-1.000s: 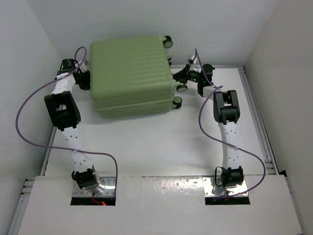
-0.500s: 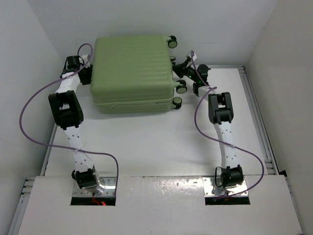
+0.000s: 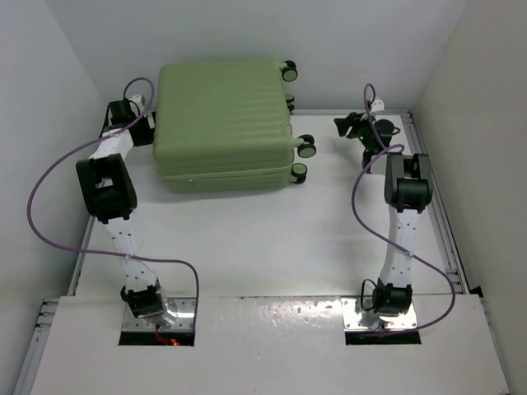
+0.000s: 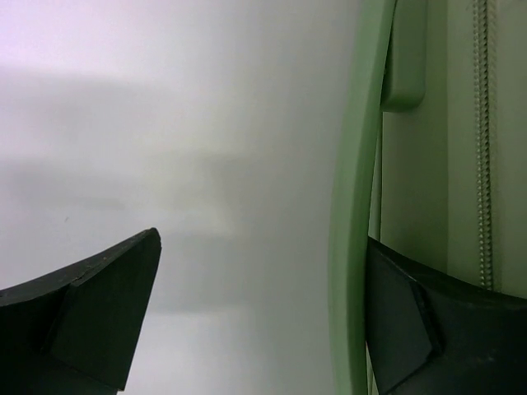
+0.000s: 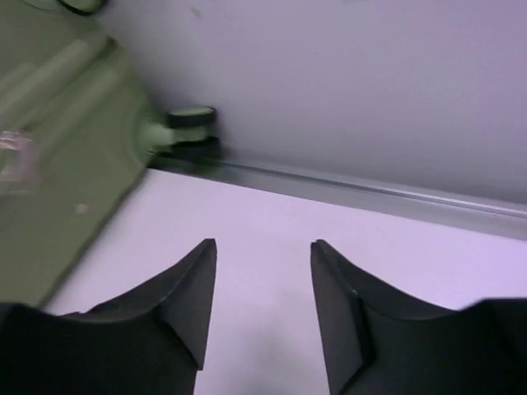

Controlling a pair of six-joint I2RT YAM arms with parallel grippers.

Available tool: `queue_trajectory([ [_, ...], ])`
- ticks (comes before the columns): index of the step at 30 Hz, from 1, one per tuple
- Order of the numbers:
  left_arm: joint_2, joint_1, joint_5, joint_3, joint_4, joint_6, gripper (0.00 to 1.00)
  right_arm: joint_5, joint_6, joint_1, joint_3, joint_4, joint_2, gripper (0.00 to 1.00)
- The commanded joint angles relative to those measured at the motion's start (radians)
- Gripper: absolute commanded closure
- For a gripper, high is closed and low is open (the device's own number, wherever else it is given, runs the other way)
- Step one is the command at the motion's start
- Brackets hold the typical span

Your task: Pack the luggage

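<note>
The luggage, a large light green ribbed hard-shell case, lies flat and closed at the back of the table, its wheels pointing right. My left gripper is at its left side and stands wide open. In the left wrist view the luggage's green rim runs between the fingers, close to the right finger; the left gripper grips nothing. My right gripper is apart from the wheels, to their right, and open. In the right wrist view the right gripper has only bare table between its fingers, with the luggage at the left.
White walls close in the table at the back and on both sides. A metal rail runs along the right edge, and another rail lies at the foot of the back wall. Purple cables loop off both arms.
Both grippers have opened. The right gripper has pulled away from the luggage's wheels toward the right. The left gripper stays at the luggage's left side. The luggage shifted slightly.
</note>
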Motion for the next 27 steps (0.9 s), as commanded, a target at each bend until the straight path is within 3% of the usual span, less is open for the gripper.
queue_trajectory([
  [1, -0.27, 0.018, -0.066, 0.051, 0.207, -0.038, 0.01, -0.134, 0.042, 0.012, -0.083, 0.057, -0.174, 0.52],
  [4, -0.322, 0.009, -0.057, 0.004, 0.182, 0.001, 0.01, -0.309, 0.075, 0.009, -0.109, -0.068, -0.212, 0.66],
  [8, -0.432, -0.001, -0.032, -0.095, 0.173, 0.031, 0.01, -0.391, 0.118, 0.047, -0.055, -0.292, -0.191, 0.87],
  [14, -0.524, 0.033, -0.101, -0.182, 0.198, -0.017, 0.01, -0.352, 0.099, 0.127, 0.057, -0.55, -0.096, 0.9],
  [18, -0.534, 0.11, 0.02, -0.185, 0.175, -0.119, 0.01, -0.34, 0.073, 0.152, 0.1, -0.603, -0.058, 0.9],
  [22, -0.558, 0.119, 0.02, -0.199, 0.146, -0.137, 0.01, -0.341, 0.084, 0.185, 0.173, -0.724, -0.024, 0.89],
  [27, -0.613, 0.119, 0.02, -0.234, 0.126, -0.148, 0.01, -0.363, 0.036, 0.196, 0.27, -1.017, -0.007, 0.9],
])
